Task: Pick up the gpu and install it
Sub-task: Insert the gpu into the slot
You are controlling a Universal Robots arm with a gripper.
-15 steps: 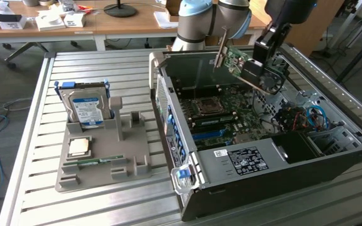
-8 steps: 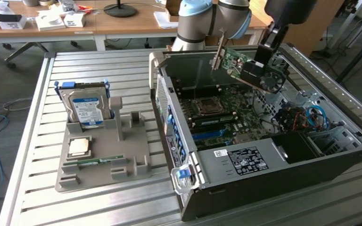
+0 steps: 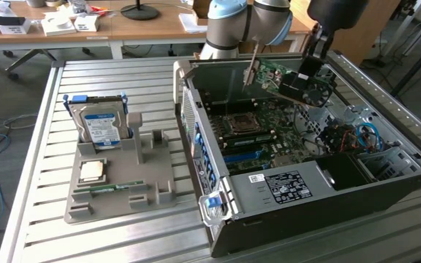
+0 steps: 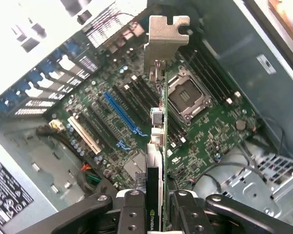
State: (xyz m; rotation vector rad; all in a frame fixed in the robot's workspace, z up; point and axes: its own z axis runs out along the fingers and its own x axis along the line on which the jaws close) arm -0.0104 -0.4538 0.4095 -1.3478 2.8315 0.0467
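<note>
Claw (image 3: 307, 70) is noted above the open case (image 3: 320, 230), closed partway on the gpu (image 3: 287, 82). The card is pinched between both fingers (image 4: 132, 212).

In the wrist view the gpu (image 4: 157, 126) is seen edge-on, very slim, running straight out from the claw (image 4: 155, 204). Its metal bracket (image 4: 167, 34) sits at the end farthest from the claw.

The gpu is held in the air over the motherboard (image 4: 112, 97), apart from it and tilted in the exterior view. A round fan (image 3: 315, 92) is seen on the card's black part, just below the claw. Green board is shown farther out, toward the bracket.

Beneath the claw, a long blue slot (image 4: 121, 113) lies to one side of the card's edge. The cpu socket (image 4: 188, 95) lies to the other side. A white slot (image 4: 84, 134) is noted beyond the blue one.

Well apart from the claw, outside the case on the exterior view's left, a grey holder (image 3: 141, 189) rests on the slatted counter (image 3: 42, 164). A hard drive (image 3: 102, 126) is stood upright in it. A small chip (image 3: 92, 171) and a memory stick (image 3: 112, 188) are laid flat nearer the holder's front.
</note>
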